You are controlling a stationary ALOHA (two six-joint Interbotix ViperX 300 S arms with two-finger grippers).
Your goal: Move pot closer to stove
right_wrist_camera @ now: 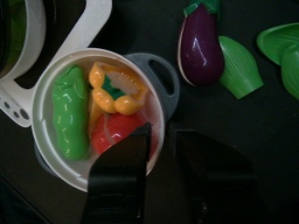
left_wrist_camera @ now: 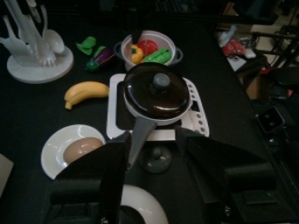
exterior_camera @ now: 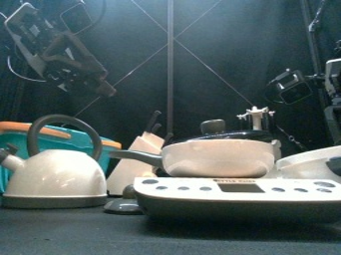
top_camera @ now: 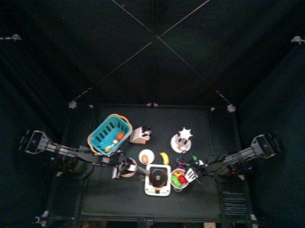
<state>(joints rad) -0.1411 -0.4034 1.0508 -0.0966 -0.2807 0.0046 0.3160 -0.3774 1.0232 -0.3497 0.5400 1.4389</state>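
Note:
The pot (right_wrist_camera: pixel 82 96) is a small round pale-rimmed pot holding green, red and orange toy food. It stands close against the white stove (right_wrist_camera: pixel 65 35). From above, the pot (top_camera: pixel 180 178) sits just right of the stove (top_camera: pixel 156 183). My right gripper (right_wrist_camera: pixel 163 162) straddles the pot's wall, one jaw over the red piece and one outside, with only a narrow gap between them. A pale pan with a dark lid (left_wrist_camera: pixel 156 92) rests on the stove (left_wrist_camera: pixel 198 114), with the pot (left_wrist_camera: pixel 152 48) beyond it. My left gripper (left_wrist_camera: pixel 158 179) hangs wide open, holding nothing, above a small knobbed piece near the stove's end.
A turquoise basket (top_camera: pixel 110 134) stands at the back left, a white kettle (exterior_camera: pixel 54 174) at the front left. A banana (left_wrist_camera: pixel 84 91), a white rack (left_wrist_camera: pixel 35 52) and a pale dish (left_wrist_camera: pixel 73 147) lie behind the stove. Eggplant (right_wrist_camera: pixel 201 44) and green pieces (right_wrist_camera: pixel 239 68) lie by the pot.

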